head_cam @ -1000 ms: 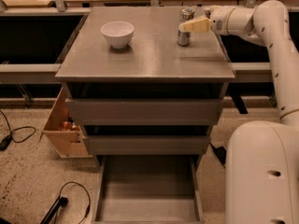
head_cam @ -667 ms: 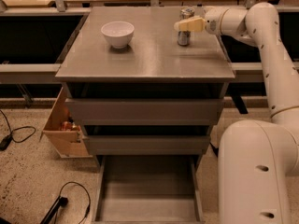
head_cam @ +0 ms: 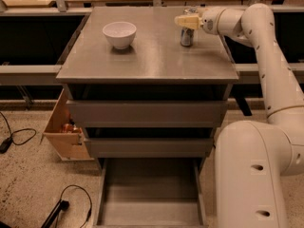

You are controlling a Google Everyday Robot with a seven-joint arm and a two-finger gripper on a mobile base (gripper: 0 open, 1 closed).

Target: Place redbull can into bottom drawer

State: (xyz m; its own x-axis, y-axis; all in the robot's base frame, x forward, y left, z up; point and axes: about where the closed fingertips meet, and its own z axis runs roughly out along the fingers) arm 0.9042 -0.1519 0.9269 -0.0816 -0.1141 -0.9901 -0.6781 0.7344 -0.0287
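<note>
The redbull can [head_cam: 186,37] stands upright on the grey cabinet top [head_cam: 147,56], near its back right corner. My gripper [head_cam: 186,22] reaches in from the right at the level of the can's upper part and overlaps it in the camera view. Whether it touches the can cannot be told. The bottom drawer [head_cam: 149,194] is pulled out toward the camera below the cabinet, and its grey interior holds nothing. The two drawers above it are pushed in.
A white bowl [head_cam: 119,33] sits on the cabinet top at the back left. A tan wooden box [head_cam: 64,127] stands on the floor left of the cabinet. Black cables [head_cam: 66,205] lie on the floor at lower left. My base [head_cam: 249,175] stands right of the open drawer.
My gripper has moved a little to the left, from over the can's middle to over its upper part. The can and bowl have not moved.
</note>
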